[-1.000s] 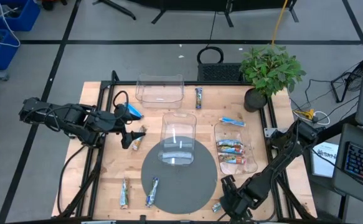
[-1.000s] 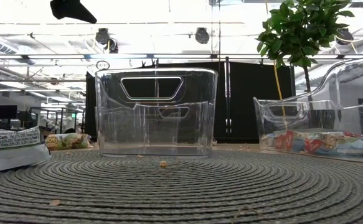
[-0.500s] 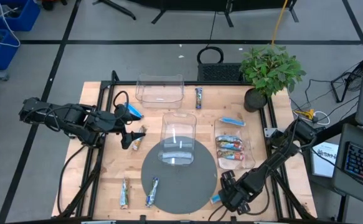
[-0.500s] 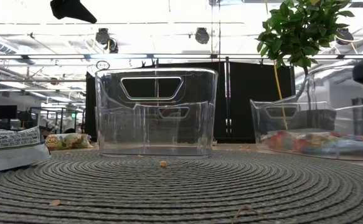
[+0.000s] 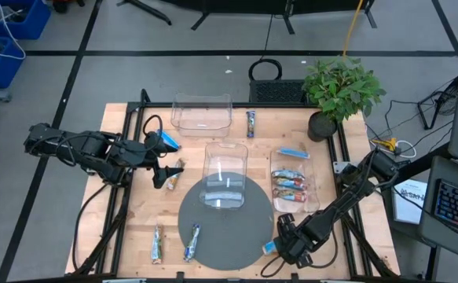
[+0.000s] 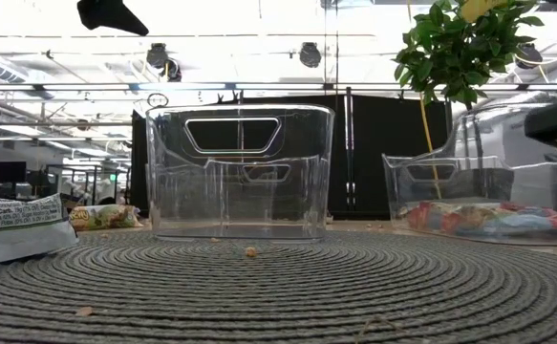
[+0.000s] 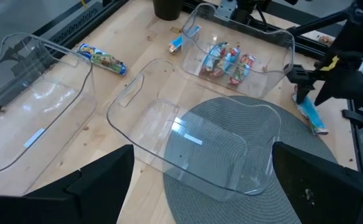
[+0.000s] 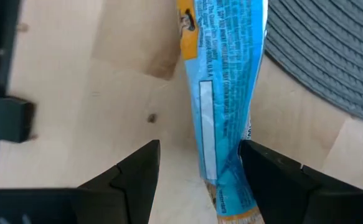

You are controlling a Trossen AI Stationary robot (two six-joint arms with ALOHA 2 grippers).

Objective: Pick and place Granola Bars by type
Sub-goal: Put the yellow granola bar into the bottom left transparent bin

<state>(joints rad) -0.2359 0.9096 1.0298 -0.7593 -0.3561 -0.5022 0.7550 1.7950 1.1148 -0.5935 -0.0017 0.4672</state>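
Note:
Granola bars lie scattered on the wooden table. A bright blue bar (image 8: 221, 93) lies flat by the grey mat's near right rim (image 5: 269, 248). My right gripper (image 8: 200, 168) points down over it, open, with one finger on each side of its near end; I see no touch. My left gripper (image 5: 162, 161) hangs open above the table's left part (image 7: 200, 186). Close to it are a blue bar (image 5: 166, 140) and a tan bar (image 5: 174, 174). Several bars lie in the right clear bin (image 5: 289, 189).
A clear bin (image 5: 225, 174) stands partly on the round grey mat (image 5: 227, 236), and another (image 5: 202, 114) at the far edge. Loose bars lie at the far middle (image 5: 250, 123), far right (image 5: 291, 153) and near left (image 5: 157, 245) (image 5: 191, 242). A potted plant (image 5: 338, 90) fills the far right corner.
My right gripper has come down and gone a little toward the table's left and away from the near edge, onto the blue bar by the mat's rim. Its fingers have stayed open.

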